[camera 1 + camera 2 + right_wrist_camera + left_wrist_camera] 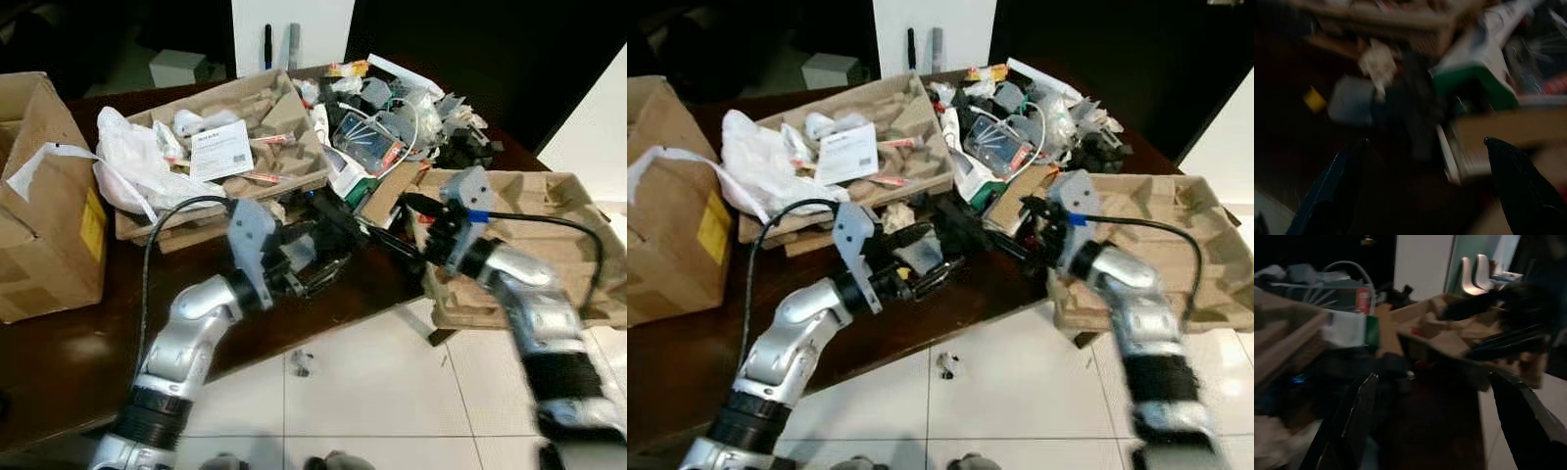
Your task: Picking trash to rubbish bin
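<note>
left gripper (pixel 318 257) low over the dark table (pixel 59 357), jaws apart, aimed at the black scrap (pixel 333 217) amid trash near the table edge. better to settle one arm first, then close squarely. right gripper (pixel 387 238) reaching in beside it, jaws apart; collision risk between arms.

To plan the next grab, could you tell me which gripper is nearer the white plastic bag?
Left. The left gripper is just right of the bag; the right gripper lies farther right.

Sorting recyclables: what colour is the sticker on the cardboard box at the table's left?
Yellow sticker, clearest in the left eye view.
</note>
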Tool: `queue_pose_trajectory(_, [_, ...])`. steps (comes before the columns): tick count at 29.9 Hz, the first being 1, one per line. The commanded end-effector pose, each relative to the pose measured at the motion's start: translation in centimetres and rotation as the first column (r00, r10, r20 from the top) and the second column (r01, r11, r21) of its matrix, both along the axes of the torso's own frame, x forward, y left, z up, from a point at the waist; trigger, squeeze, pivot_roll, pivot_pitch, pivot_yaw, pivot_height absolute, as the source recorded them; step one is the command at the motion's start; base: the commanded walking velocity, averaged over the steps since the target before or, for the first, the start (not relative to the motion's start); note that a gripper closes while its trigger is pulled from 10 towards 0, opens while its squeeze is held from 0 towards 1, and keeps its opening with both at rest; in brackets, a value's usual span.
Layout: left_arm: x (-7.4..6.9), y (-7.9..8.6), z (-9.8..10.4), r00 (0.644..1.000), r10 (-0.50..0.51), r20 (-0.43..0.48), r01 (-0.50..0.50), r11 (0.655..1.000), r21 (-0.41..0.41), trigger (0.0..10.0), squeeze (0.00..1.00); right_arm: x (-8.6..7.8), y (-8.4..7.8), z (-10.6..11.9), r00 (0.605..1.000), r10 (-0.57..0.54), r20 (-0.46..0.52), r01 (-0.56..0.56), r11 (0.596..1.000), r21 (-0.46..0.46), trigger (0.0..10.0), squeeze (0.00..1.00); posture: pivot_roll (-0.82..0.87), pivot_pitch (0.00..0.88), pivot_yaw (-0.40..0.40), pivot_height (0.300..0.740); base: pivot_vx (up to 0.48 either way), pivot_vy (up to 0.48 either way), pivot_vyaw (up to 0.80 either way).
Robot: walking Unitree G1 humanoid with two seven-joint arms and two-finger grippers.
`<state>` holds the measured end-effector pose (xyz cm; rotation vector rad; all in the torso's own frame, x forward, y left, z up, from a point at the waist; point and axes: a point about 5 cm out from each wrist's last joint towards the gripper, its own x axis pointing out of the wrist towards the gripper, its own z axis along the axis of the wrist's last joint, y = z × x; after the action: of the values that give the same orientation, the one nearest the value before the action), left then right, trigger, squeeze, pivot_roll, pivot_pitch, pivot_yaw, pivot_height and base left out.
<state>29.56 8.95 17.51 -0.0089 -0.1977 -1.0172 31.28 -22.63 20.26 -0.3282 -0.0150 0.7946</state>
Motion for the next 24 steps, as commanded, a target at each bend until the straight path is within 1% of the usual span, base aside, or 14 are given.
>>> queue_pose_trajectory(1, [0.1,0.1,0.1,1.000,0.009,0.019,-0.009,1.000,0.011,10.0,0.00,-1.0,-0.6,0.9,0.999,0.050,-0.008,-0.050,0.998,-0.025,10.0,0.00,0.07,0.232,-0.068,0.740,0.000,0.000,0.00])
queue_pose_trajectory(2, [0.1,0.1,0.1,1.000,0.009,0.019,-0.009,1.000,0.011,10.0,0.00,-1.0,-0.6,0.9,0.999,0.050,-0.008,-0.050,0.998,-0.025,10.0,0.00,0.07,0.232,-0.068,0.740,0.000,0.000,0.00])
queue_pose_trajectory(3, [0.3,0.1,0.7,0.998,0.031,0.046,-0.031,1.000,0.002,10.0,0.00,-1.7,-1.3,1.6,0.997,0.075,-0.019,-0.076,0.996,-0.052,10.0,0.00,0.06,0.243,-0.075,0.740,0.000,0.000,0.00])
queue_pose_trajectory(6, [0.6,0.0,1.2,0.996,0.056,0.071,-0.055,0.998,-0.013,10.0,0.00,-2.1,-1.5,2.1,0.996,0.084,-0.028,-0.086,0.994,-0.074,10.0,0.00,0.05,0.248,-0.079,0.740,0.000,0.000,0.00])
queue_pose_trajectory(8, [0.6,0.0,1.2,0.996,0.056,0.071,-0.055,0.998,-0.013,10.0,0.00,-2.1,-1.5,2.1,0.996,0.084,-0.028,-0.086,0.994,-0.074,10.0,0.00,0.05,0.248,-0.079,0.740,0.000,0.000,0.00])
queue_pose_trajectory(10, [0.8,-0.1,1.8,0.993,0.069,0.091,-0.067,0.997,-0.026,10.0,0.00,-2.4,-1.7,2.5,0.996,0.081,-0.040,-0.085,0.992,-0.096,10.0,0.00,0.03,0.257,-0.086,0.740,0.000,0.000,0.00])
queue_pose_trajectory(12, [0.8,-0.1,1.8,0.993,0.069,0.091,-0.067,0.997,-0.026,10.0,0.00,-2.4,-1.7,2.5,0.996,0.081,-0.040,-0.085,0.992,-0.096,10.0,0.00,0.03,0.257,-0.086,0.740,0.000,0.000,0.00])
queue_pose_trajectory(13, [1.1,-0.3,2.1,0.992,0.076,0.103,-0.073,0.997,-0.033,10.0,0.00,-2.7,-1.5,2.7,0.992,0.107,-0.062,-0.113,0.988,-0.104,10.0,0.00,0.02,0.262,-0.090,0.740,0.000,0.000,0.00])
queue_pose_trajectory(15, [1.1,-0.3,2.1,0.992,0.076,0.103,-0.073,0.997,-0.033,10.0,0.00,-2.7,-1.5,2.7,0.992,0.107,-0.062,-0.113,0.988,-0.104,10.0,0.00,0.02,0.262,-0.090,0.740,0.000,0.000,0.00])
queue_pose_trajectory(16, [1.5,-0.4,2.3,0.990,0.082,0.112,-0.079,0.996,-0.035,10.0,0.00,-3.2,-1.1,2.6,0.987,0.135,-0.088,-0.145,0.982,-0.123,10.0,0.00,0.01,0.267,-0.094,0.740,0.000,0.000,0.00])
queue_pose_trajectory(17, [1.5,-0.4,2.3,0.990,0.082,0.112,-0.079,0.996,-0.035,10.0,0.00,-3.2,-1.1,2.6,0.987,0.135,-0.088,-0.145,0.982,-0.123,10.0,0.00,0.01,0.267,-0.094,0.740,0.000,0.000,0.00])
queue_pose_trajectory(19, [2.1,-0.7,2.8,0.988,0.079,0.131,-0.075,0.997,-0.034,10.0,0.00,-3.6,-0.7,2.4,0.981,0.154,-0.115,-0.169,0.976,-0.138,10.0,0.00,0.00,0.280,-0.098,0.740,0.000,0.000,0.00])
queue_pose_trajectory(21, [2.5,-1.1,3.0,0.989,0.047,0.141,-0.045,0.999,-0.011,10.0,0.00,-3.7,-0.7,2.1,0.983,0.136,-0.124,-0.155,0.975,-0.160,10.0,0.00,-0.01,0.289,-0.101,0.740,0.000,0.000,0.00])
queue_pose_trajectory(24, [2.8,-1.3,2.9,0.989,0.029,0.144,-0.030,1.000,0.008,10.0,0.00,-3.7,-0.7,2.0,0.983,0.130,-0.127,-0.149,0.975,-0.163,10.0,0.00,-0.02,0.292,-0.101,0.740,0.000,0.000,0.00])
